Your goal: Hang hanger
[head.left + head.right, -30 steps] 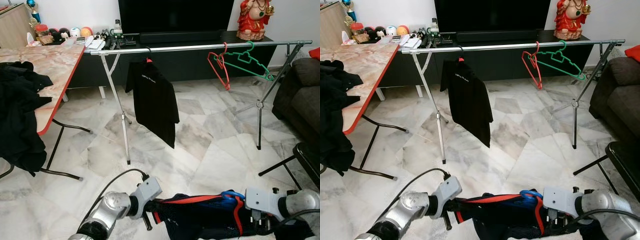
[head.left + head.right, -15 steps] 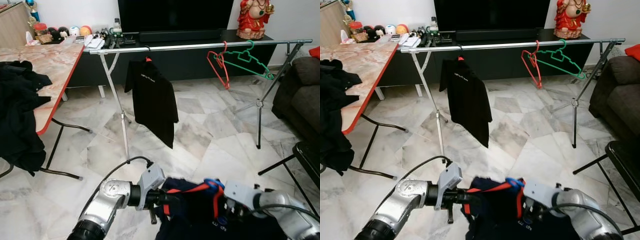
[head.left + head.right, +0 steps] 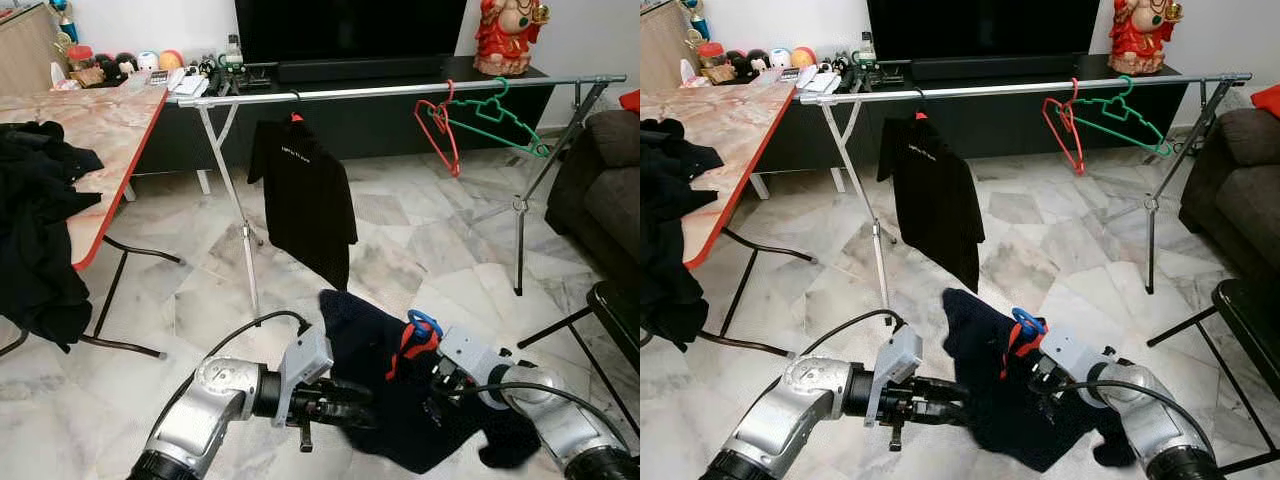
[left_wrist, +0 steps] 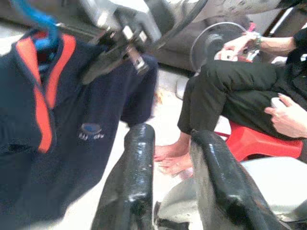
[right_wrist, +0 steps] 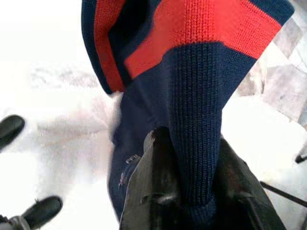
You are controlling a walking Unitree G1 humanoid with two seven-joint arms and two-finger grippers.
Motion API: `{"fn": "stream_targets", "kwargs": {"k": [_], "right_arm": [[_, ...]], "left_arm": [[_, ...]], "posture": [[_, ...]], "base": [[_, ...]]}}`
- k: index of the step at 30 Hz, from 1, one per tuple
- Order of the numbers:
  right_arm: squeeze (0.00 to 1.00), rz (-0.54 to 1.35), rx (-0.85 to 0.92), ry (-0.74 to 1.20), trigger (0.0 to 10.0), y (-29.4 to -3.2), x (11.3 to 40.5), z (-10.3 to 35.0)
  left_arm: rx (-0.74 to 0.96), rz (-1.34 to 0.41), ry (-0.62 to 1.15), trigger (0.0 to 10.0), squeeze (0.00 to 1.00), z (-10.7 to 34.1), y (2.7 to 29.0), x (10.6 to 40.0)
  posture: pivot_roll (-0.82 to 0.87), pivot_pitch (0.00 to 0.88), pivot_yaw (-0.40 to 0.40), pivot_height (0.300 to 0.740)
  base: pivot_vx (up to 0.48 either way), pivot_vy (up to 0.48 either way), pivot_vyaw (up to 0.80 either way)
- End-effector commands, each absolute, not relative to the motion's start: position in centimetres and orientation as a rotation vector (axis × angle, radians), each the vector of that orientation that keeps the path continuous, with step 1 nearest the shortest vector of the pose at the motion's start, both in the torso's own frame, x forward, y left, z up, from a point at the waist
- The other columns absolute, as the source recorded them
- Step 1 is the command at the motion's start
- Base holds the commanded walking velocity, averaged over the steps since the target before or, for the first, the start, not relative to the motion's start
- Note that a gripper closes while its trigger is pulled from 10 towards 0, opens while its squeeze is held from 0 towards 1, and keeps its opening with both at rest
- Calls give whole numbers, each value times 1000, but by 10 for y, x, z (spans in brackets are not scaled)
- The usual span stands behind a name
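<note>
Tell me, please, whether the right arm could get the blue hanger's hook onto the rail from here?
Probably not yet: the right tool holds the shirt well above the floor, and the rail stands well ahead and higher.

Navy shirt (image 3: 400, 400) (red collar), blue hanger (image 3: 424, 322)

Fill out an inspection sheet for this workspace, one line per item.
Surface: marble floor.
Job's things: navy shirt on blue hanger; rack rail ahead.
Clutter: black shirt, red hanger and green hanger on rail; dark clothes on table.
Grippers: right gripper shut on navy shirt; left gripper open beside it.
Cables: black cable on left arm.
Surroundings: sofa, seated person.
</note>
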State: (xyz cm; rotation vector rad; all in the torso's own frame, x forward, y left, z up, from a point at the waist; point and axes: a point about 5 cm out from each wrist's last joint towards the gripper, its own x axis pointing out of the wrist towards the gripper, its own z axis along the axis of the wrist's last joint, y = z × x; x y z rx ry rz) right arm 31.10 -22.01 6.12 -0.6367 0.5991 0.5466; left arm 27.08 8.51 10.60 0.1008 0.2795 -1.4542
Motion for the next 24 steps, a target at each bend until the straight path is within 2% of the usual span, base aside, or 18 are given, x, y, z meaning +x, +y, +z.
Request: {"fn": "stream_targets", "kwargs": {"k": [1,4,8,10,12,17,24], "right_arm": [[0,575,-610,535,0,-218,315,71],[0,673,-633,526,0,-217,308,66],[0,858,-661,493,0,-215,295,62],[0,973,-649,524,0,-218,283,58],[0,1025,-652,557,0,-220,277,55],[0,1083,-690,624,0,-228,267,44],[0,1222,-675,593,0,-220,260,42]], "left_arm": [[137,-1422,287,10000,1000,106,88,273],[156,-1373,304,10000,1000,104,92,277],[272,-1266,356,10000,1000,91,103,286],[340,-1237,393,10000,1000,83,109,288],[336,-1227,388,10000,1000,83,109,288],[325,-1269,368,10000,1000,89,106,286],[387,-1317,404,10000,1000,78,107,279]], "posture": [[-62,72,2,740],[-61,71,1,740],[-58,67,-2,740],[-60,64,-5,740],[-60,64,-5,740],[-39,45,-13,740],[-31,26,-17,740]], "base": [[0,0,0],[0,0,0],[0,0,0],[0,0,0],[0,0,0],[0,0,0],[0,0,0]]}}
